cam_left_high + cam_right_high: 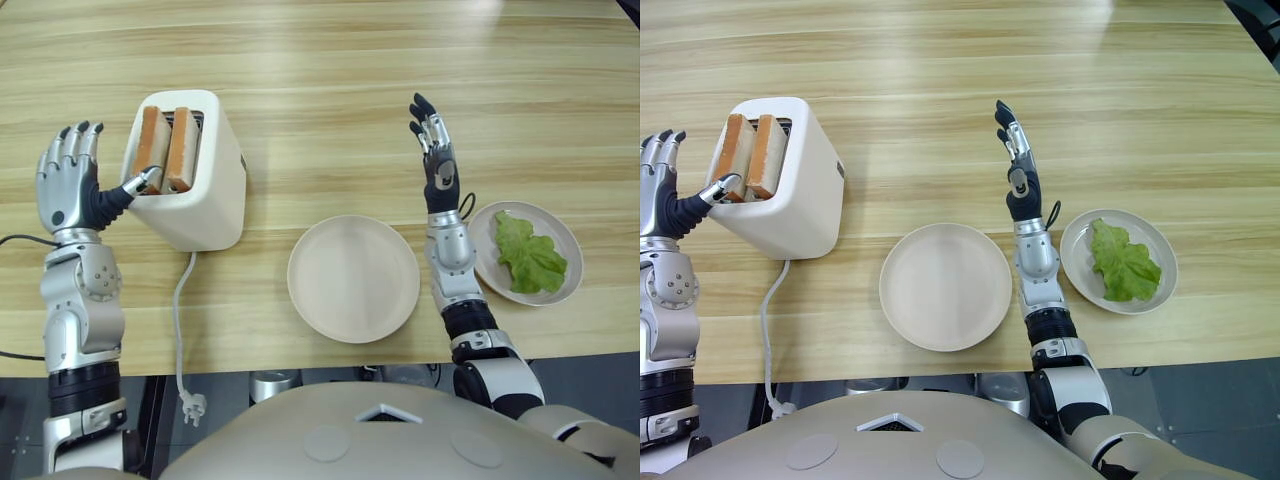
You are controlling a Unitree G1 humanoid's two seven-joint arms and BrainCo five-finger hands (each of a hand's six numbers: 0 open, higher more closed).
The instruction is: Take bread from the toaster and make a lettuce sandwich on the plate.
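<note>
A white toaster stands on the left of the wooden table with two slices of bread upright in its slots. My left hand is beside the toaster's left side, fingers straight, its thumb tip touching the near edge of the left slice. An empty cream plate lies in the middle near the front edge. My right hand is raised edge-on between that plate and a smaller plate holding a green lettuce leaf; its fingers are straight and it holds nothing.
The toaster's white cord runs off the front edge of the table, its plug hanging unplugged below. The wooden tabletop stretches wide behind the plates and toaster.
</note>
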